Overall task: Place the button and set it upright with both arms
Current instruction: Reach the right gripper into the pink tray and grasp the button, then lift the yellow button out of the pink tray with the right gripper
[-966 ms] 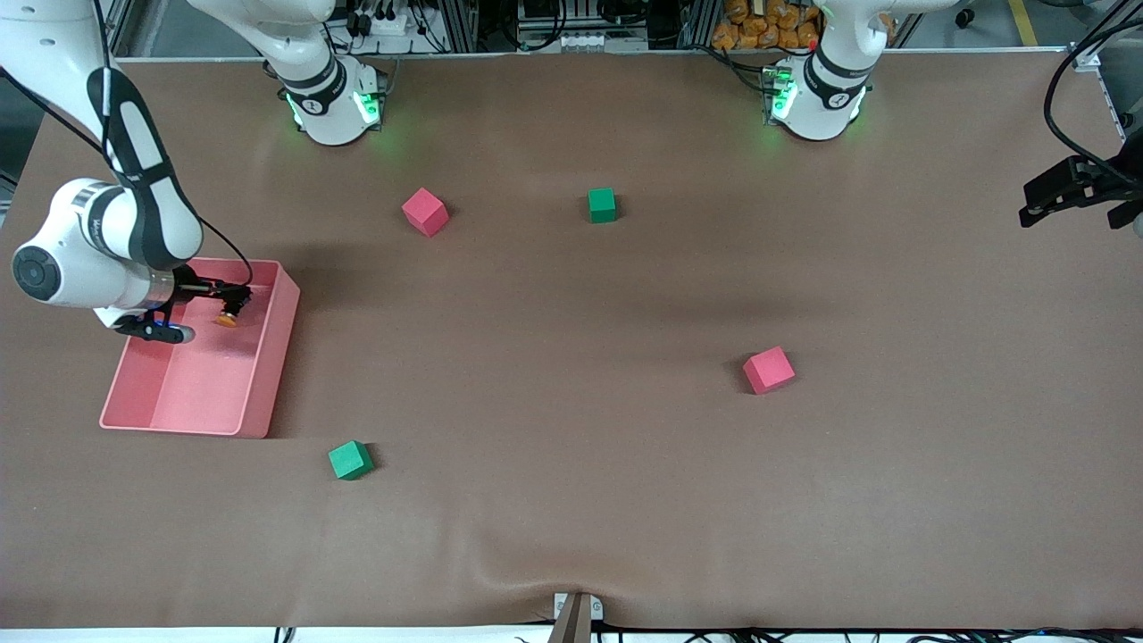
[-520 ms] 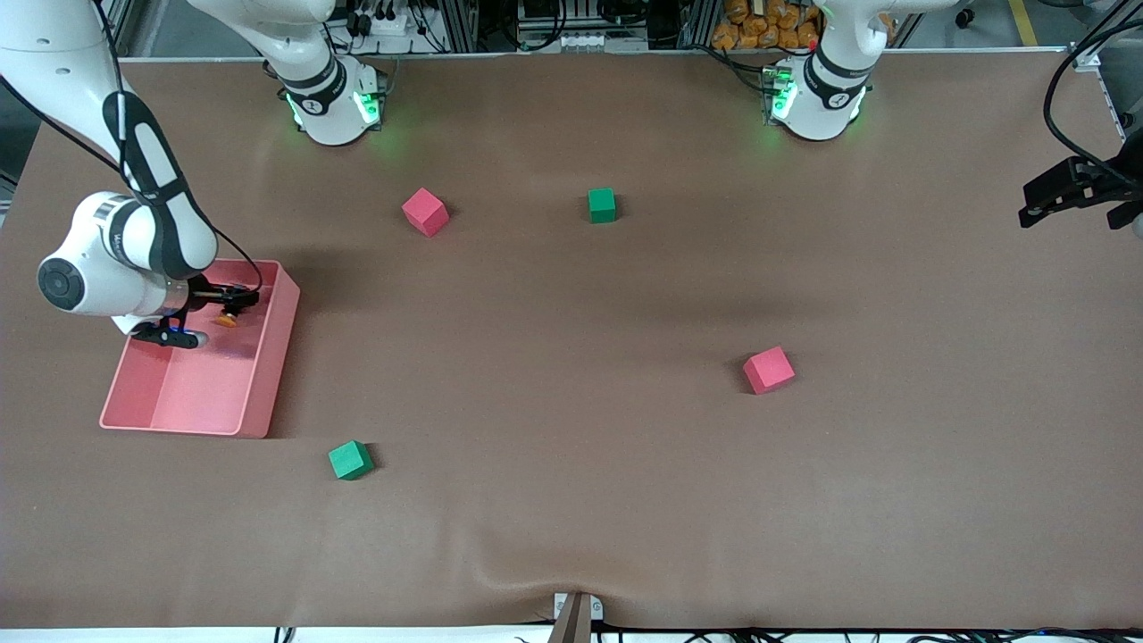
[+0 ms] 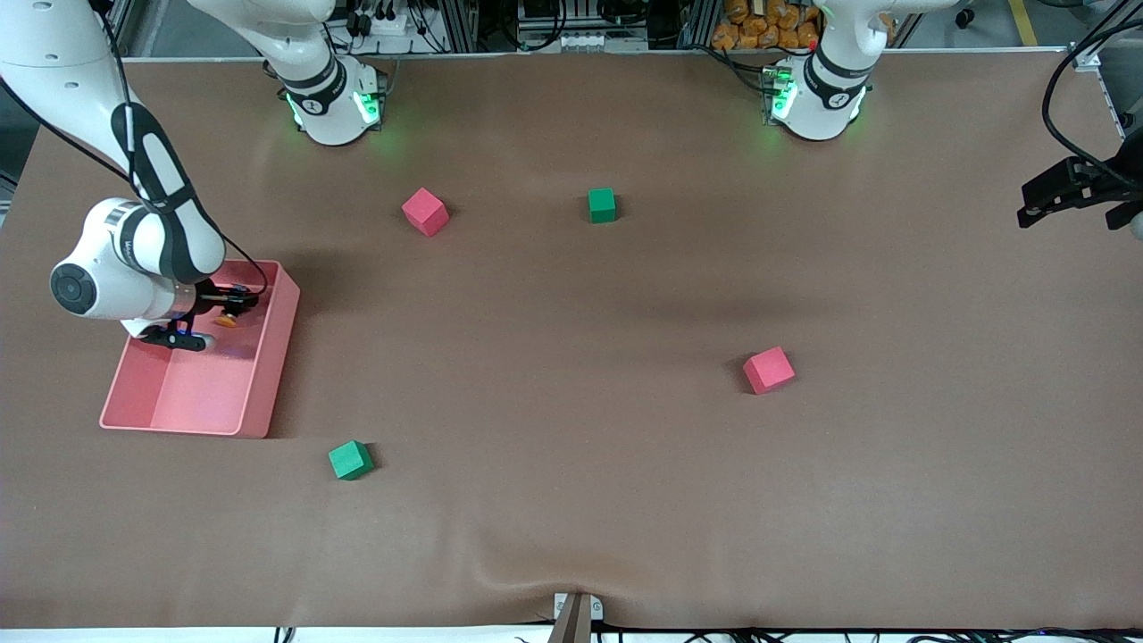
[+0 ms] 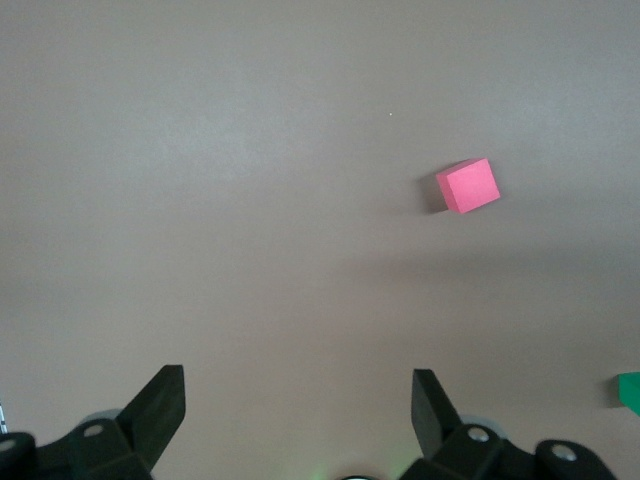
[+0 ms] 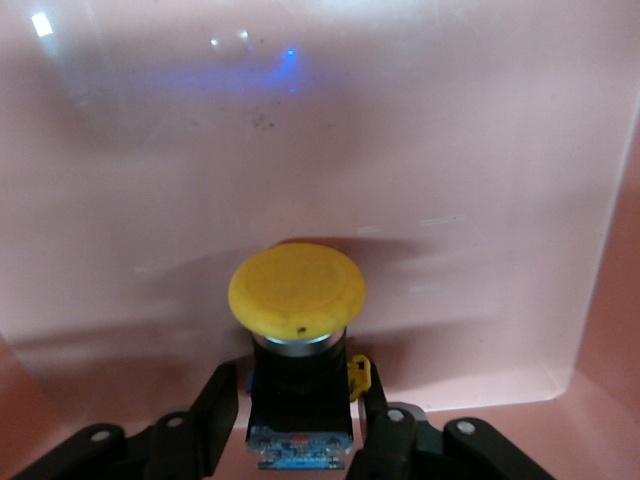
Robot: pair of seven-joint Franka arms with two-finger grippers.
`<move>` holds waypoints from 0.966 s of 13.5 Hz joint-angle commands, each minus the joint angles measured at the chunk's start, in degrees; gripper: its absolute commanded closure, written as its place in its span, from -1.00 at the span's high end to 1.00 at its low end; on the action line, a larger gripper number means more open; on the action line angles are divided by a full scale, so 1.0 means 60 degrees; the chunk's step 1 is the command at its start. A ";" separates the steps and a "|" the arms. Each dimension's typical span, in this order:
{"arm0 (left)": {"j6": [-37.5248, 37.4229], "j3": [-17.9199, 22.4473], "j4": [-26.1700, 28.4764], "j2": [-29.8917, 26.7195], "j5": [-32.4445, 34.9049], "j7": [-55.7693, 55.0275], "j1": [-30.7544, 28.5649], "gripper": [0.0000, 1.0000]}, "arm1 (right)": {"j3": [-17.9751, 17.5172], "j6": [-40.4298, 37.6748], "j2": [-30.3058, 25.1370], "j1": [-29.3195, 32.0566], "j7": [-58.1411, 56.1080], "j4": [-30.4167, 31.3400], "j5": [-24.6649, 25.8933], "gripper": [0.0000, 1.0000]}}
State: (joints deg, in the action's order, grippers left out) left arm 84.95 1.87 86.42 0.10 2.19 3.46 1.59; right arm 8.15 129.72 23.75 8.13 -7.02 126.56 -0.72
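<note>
My right gripper (image 3: 234, 304) is closing on the button (image 3: 226, 318) just over the floor of the pink bin (image 3: 277, 357), at the bin's end nearer the robot bases. In the right wrist view the yellow cap (image 5: 297, 290) faces the camera, and the fingers (image 5: 215, 400) close in on the black body from both sides over the bin's pink floor (image 5: 300, 120). My left gripper (image 3: 1036, 204) waits open and empty at the left arm's end of the table. The left wrist view shows its gripper (image 4: 298, 385) wide open over bare brown mat.
Two red cubes (image 3: 425, 212) (image 3: 768, 370) and two green cubes (image 3: 602, 204) (image 3: 350, 460) lie scattered on the brown mat. The left wrist view shows a red cube (image 4: 467, 186) and the edge of a green one (image 4: 630, 390).
The right arm's wrist and elbow have shifted a little toward the table's middle. The button stays at almost the same spot in the bin. The left arm has not moved.
</note>
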 commanded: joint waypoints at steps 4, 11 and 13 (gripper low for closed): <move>-0.0096 -0.0003 -0.0122 0.0041 -0.0131 0.0214 -0.0002 1.00 | -0.0084 0.0118 0.0026 0.0124 -0.0118 -0.0043 0.0077 -0.44; -0.0096 -0.0003 -0.0107 0.0041 -0.0131 0.0185 -0.0002 1.00 | -0.0069 0.0030 -0.0443 0.0198 -0.0908 -0.0466 0.0048 -0.43; -0.0111 -0.0003 -0.0122 0.0041 -0.0131 0.0185 0.0012 1.00 | -0.0069 -0.0260 -0.0560 0.0154 -0.1216 -0.0773 0.0048 -0.43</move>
State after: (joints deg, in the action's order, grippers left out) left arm 84.95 1.81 86.42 0.12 2.19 3.46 1.60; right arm 8.28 130.13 22.44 8.34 -12.13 123.03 -0.74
